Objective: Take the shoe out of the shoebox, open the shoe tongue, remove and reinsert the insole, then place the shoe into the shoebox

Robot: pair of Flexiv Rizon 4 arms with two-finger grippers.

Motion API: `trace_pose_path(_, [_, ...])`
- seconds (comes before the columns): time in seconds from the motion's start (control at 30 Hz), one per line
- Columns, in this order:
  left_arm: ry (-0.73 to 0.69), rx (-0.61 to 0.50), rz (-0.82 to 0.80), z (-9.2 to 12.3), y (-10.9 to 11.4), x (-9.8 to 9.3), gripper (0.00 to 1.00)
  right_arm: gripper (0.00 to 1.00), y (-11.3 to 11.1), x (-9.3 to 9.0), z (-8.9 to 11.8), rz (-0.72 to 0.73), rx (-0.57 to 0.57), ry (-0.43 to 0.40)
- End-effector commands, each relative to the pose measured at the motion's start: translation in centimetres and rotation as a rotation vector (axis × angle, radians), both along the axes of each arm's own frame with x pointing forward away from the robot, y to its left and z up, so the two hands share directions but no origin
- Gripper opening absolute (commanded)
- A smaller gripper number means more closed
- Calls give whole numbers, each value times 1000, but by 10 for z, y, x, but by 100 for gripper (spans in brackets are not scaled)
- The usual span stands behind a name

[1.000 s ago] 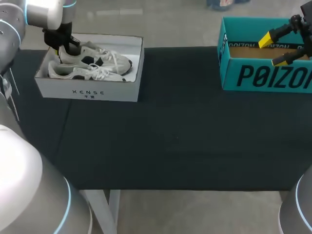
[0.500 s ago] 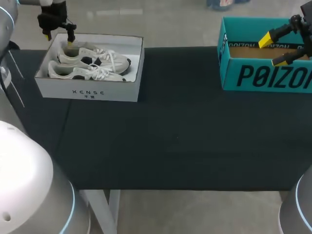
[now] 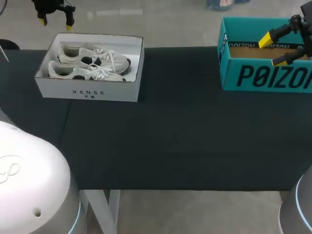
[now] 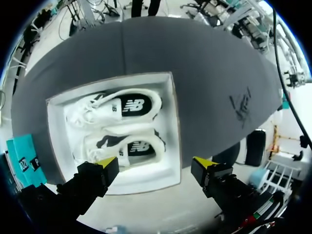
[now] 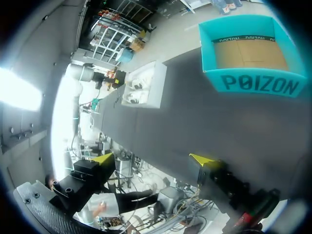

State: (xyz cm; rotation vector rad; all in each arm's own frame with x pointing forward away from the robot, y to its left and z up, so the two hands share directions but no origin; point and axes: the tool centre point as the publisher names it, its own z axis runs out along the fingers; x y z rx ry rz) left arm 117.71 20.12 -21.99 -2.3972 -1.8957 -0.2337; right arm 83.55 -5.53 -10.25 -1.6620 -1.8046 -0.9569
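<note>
A white shoebox [image 3: 87,91] stands at the table's back left with two white sneakers lying side by side in it, one [image 3: 95,56] behind the other [image 3: 83,72]. My left gripper [image 3: 56,21] hangs open and empty above and behind the box's back left corner, clear of the shoes. From the left wrist view the shoebox [image 4: 173,122] lies below the left gripper [image 4: 156,163], with both sneakers [image 4: 122,105] in full sight. My right gripper [image 3: 274,49] stands open and empty over the teal box [image 3: 265,75] at the back right.
The teal box [image 5: 253,85] is open-topped with a bare brown floor. In the right wrist view the white shoebox [image 5: 141,85] shows far off across the dark table [image 3: 180,131], well beyond the open right gripper [image 5: 153,158].
My left gripper opened, let go of the rear sneaker's heel and rose up and back out of the shoebox. The sneaker stays in the box. The right arm has not moved.
</note>
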Motion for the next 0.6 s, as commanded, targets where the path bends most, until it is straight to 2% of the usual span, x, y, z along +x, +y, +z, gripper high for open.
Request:
trace_pose_path(0.03, [-29,9,-8,28,3,-50,100,100,0,2,0,2,-2,2])
trace_pose_path(0.33, [-29,9,-8,28,3,-50,100,100,0,2,0,2,-2,2])
trace_pose_path(0.4, [-135,-49,48,39,9,-64,100,100,0,2,0,2,-2,2])
trace_pose_path(0.47, [-204,-60,81,46,8,-80,100,100,0,2,0,2,-2,2])
trace_pose_path(0.6, [-250,-73,98,43,5,-104,100,100,0,2,0,2,-2,2])
